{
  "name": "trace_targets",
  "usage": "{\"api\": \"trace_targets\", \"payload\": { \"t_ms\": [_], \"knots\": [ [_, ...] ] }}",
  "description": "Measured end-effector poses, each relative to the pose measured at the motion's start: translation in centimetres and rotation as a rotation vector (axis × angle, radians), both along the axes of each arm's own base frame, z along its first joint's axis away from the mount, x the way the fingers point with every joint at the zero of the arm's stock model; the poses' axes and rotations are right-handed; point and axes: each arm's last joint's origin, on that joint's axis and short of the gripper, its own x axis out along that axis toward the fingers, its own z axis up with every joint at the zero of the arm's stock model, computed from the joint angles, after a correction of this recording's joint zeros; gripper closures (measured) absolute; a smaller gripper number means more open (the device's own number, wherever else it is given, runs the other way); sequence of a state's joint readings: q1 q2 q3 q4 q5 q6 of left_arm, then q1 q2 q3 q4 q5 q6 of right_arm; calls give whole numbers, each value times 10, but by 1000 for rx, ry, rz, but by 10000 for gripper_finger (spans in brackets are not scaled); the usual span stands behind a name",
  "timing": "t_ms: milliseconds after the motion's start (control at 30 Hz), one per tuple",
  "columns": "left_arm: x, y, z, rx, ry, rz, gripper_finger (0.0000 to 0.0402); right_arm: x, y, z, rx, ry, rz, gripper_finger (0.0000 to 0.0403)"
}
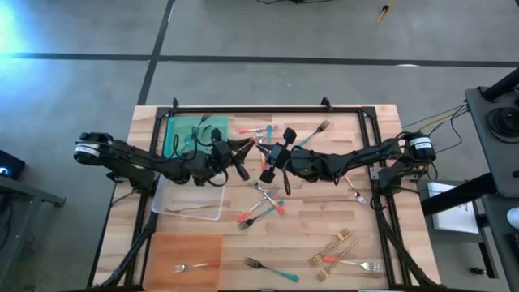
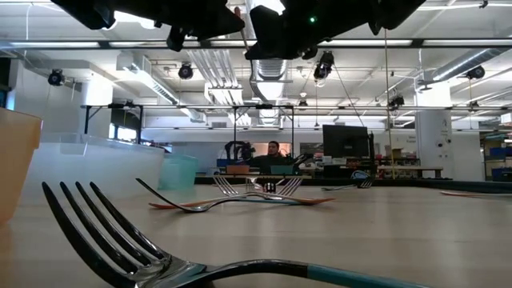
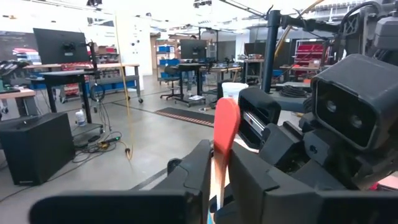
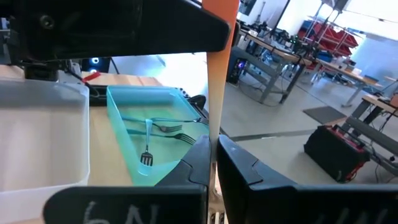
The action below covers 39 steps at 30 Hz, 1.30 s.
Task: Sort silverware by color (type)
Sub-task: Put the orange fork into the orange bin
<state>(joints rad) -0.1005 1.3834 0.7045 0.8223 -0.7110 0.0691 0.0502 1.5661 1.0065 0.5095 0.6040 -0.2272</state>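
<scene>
Both grippers pinch one red-handled fork (image 3: pixel 225 134) above the table's (image 1: pixel 381 243) middle.

Both arms reach inward above the table's middle, left claw (image 1: pixel 241 159) and right claw (image 1: pixel 266 162) clamped, nearly meeting.

Both arms are matte black, built of chunky jointed links, each with a white-banded cylindrical joint at the shoulder end. Thin black cables loop loosely along the left arm. The left pincer (image 3: pixel 214 180) has blocky, angular dark fingers. The right arm's wrist carries a boxy dark-grey camera housing (image 3: pixel 357 106) with two round lenses.
</scene>
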Motion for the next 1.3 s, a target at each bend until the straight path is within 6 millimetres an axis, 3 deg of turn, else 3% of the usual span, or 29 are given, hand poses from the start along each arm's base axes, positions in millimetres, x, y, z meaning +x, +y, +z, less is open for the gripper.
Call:
{"api": "trace_targets", "payload": {
  "t_ms": [167, 500, 867, 1067, 1300],
  "knots": [
    [1, 2, 3, 6, -10, -36, 397, 0, 0, 0, 7, -8, -2, 394],
    [2, 3, 4, 34, 4, -45, 401, 1, 0, -1, 7, -5, 1, 389],
    [-1, 3, 9, 81, 30, -41, 401, -3, 3, 2, -17, 51, 70, 285],
    [-21, 2, 6, 91, 284, 28, 401, -18, 8, 8, 46, 128, 74, 248],
    [-60, -5, 23, -54, 600, -142, 401, -36, 7, 16, 139, 180, 47, 254]
  ]
}}
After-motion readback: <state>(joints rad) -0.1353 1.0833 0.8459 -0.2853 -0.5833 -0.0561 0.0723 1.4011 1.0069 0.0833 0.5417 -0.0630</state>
